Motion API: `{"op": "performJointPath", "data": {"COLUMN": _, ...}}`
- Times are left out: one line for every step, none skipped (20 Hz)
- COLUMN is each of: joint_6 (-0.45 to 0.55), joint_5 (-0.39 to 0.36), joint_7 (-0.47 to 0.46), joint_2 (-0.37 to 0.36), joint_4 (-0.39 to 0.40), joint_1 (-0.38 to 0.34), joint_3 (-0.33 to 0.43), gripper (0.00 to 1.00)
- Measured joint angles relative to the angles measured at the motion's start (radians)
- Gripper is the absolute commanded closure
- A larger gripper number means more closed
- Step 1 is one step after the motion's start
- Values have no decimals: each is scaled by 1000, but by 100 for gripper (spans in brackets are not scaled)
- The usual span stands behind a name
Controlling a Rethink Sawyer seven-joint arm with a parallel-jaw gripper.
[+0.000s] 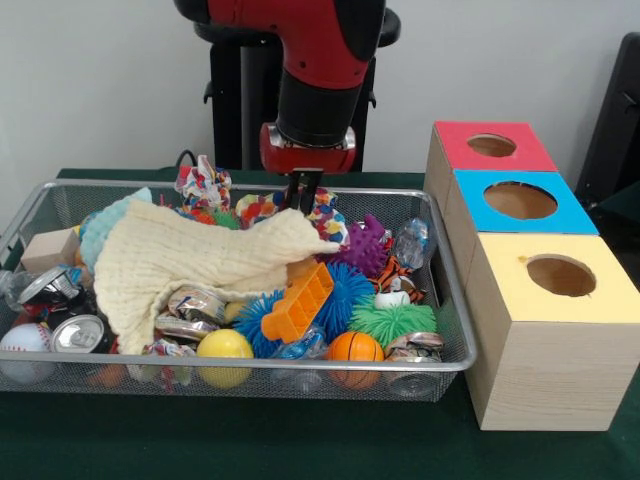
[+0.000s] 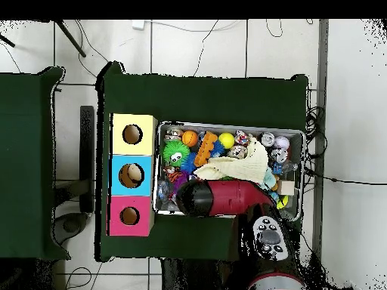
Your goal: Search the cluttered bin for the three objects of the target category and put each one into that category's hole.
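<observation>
wire-mesh metal bin (image 1: 30, 215), pale wooden box (image 1: 545, 375)

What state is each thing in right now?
Gripper: down in the bin, at the cream cloth; open or shut unclear.
Bin: full, cluttered.
Cream cloth: draped over the toys.
Cloth bundle: at the far rim.
Yellow box hole: looks empty.
Cans: crushed.

A robotics lab: a red and black arm (image 1: 320, 70) on a black pedestal (image 1: 240, 100) stands at a green-covered desk (image 1: 250, 440). Cables (image 2: 317, 128) trail over a pale tiled floor (image 2: 204, 45), and plain white walls (image 1: 100, 90) stand behind.
</observation>
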Motion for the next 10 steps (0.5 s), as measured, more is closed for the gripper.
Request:
{"op": "performJointPath", "data": {"joint_6": 7, "joint_5": 5, "joint_7": 0, "joint_2": -3, "joint_4": -3, "joint_1": 0, "joint_3": 5, "gripper": 100}}
{"op": "performJointPath", "data": {"joint_6": 11, "joint_5": 10, "joint_7": 0, "joint_2": -5, "joint_4": -6, "joint_1": 0, "joint_3": 9, "gripper": 100}}
{"op": "performJointPath", "data": {"joint_6": 14, "joint_5": 14, "joint_7": 0, "joint_2": -7, "joint_4": -8, "joint_1": 0, "joint_3": 13, "gripper": 100}}
{"op": "performJointPath", "data": {"joint_6": 17, "joint_5": 18, "joint_7": 0, "joint_2": -8, "joint_4": -9, "joint_1": 0, "joint_3": 17, "gripper": 100}}
{"op": "performJointPath", "data": {"joint_6": 19, "joint_5": 22, "joint_7": 0, "joint_2": -10, "joint_4": -10, "joint_1": 0, "joint_3": 20, "gripper": 100}}
{"op": "performJointPath", "data": {"joint_6": 19, "joint_5": 25, "joint_7": 0, "joint_2": -12, "joint_4": -11, "joint_1": 0, "joint_3": 22, "gripper": 100}}
{"op": "performJointPath", "data": {"joint_6": 19, "joint_5": 27, "joint_7": 0, "joint_2": -14, "joint_4": -11, "joint_1": 0, "joint_3": 25, "gripper": 100}}
{"op": "performJointPath", "data": {"joint_6": 19, "joint_5": 29, "joint_7": 0, "joint_2": -16, "joint_4": -11, "joint_1": 0, "joint_3": 26, "gripper": 100}}
{"op": "performJointPath", "data": {"joint_6": 19, "joint_5": 30, "joint_7": 0, "joint_2": -17, "joint_4": -12, "joint_1": 0, "joint_3": 27, "gripper": 100}}
{"op": "performJointPath", "data": {"joint_6": 22, "joint_5": 35, "joint_7": 0, "joint_2": -20, "joint_4": -13, "joint_1": 0, "joint_3": 29, "gripper": 100}}
